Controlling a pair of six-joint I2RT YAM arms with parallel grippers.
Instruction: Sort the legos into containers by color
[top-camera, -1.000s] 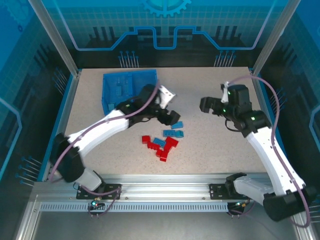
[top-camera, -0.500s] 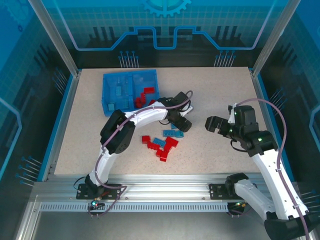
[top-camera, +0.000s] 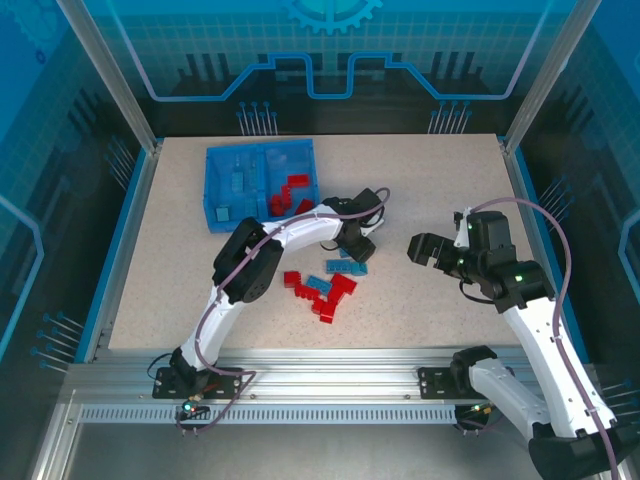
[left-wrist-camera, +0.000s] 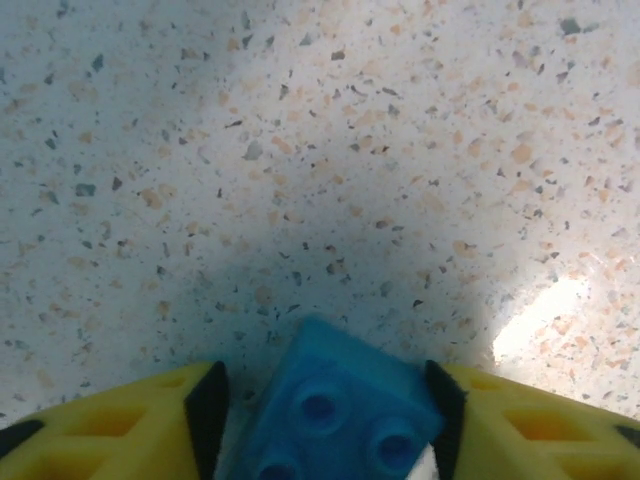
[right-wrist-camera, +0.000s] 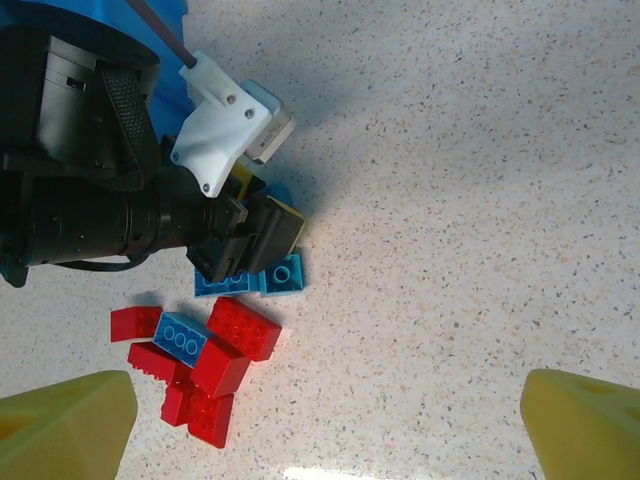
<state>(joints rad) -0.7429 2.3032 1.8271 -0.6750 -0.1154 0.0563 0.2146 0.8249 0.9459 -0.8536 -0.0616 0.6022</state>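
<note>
The blue two-compartment tray (top-camera: 260, 149) stands at the back left, with light blue legos (top-camera: 235, 181) in its left half and red legos (top-camera: 290, 192) in its right half. On the table lie a pile of red legos (top-camera: 322, 295) (right-wrist-camera: 215, 360) and a short row of blue legos (top-camera: 348, 267) (right-wrist-camera: 245, 281). My left gripper (top-camera: 357, 248) (right-wrist-camera: 255, 240) is down at that row. In the left wrist view it (left-wrist-camera: 326, 400) is closing around one blue lego (left-wrist-camera: 340, 415), which rests studs-up on the table. My right gripper (top-camera: 425, 248) (right-wrist-camera: 325, 430) hovers open and empty to the right.
One blue lego (right-wrist-camera: 180, 338) lies inside the red pile. The left arm's cable (top-camera: 372, 200) loops above the wrist. Bare speckled table (top-camera: 420, 180) stretches right of the bricks and behind them. Blue side rails (top-camera: 520, 190) border the table.
The left arm has swung from the tray's edge down to the blue row. The right gripper came nearer and lower, then held still.
</note>
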